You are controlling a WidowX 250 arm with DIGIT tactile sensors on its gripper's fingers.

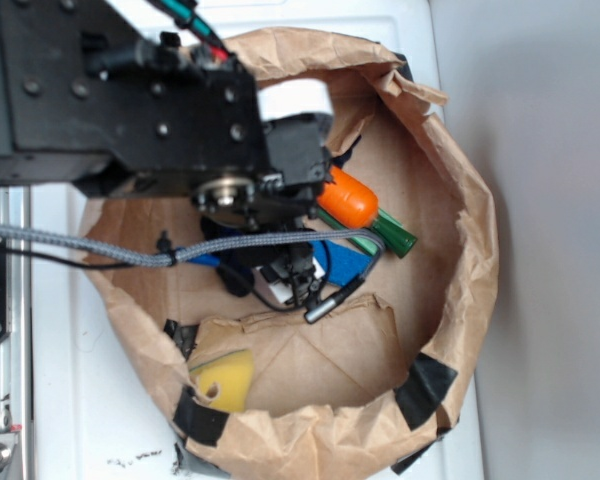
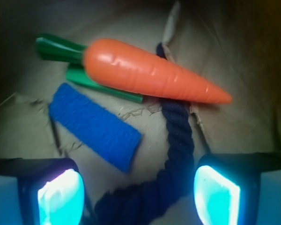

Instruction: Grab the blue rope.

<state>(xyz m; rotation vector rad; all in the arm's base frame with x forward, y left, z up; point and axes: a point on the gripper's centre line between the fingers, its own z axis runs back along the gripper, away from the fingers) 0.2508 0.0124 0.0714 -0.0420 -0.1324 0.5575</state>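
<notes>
The blue rope [image 2: 175, 136] is a thick navy twisted cord. It runs from under the orange carrot [image 2: 145, 70] down the wrist view and bends left between my fingers. My gripper [image 2: 138, 197] is open, low over the rope's bend, with one glowing pad [image 2: 61, 197] left of it and the other pad [image 2: 215, 194] right of it. Neither pad touches the cord. In the exterior view my gripper [image 1: 290, 275] hangs inside the paper bag and the arm hides the rope.
A flat bright blue block [image 2: 96, 124] lies just left of the rope. The carrot [image 1: 348, 198] with its green stem [image 1: 395, 232] lies behind it. The crumpled brown bag wall [image 1: 470, 230] rings everything. A yellow sponge piece [image 1: 225, 378] sits at the bag's near edge.
</notes>
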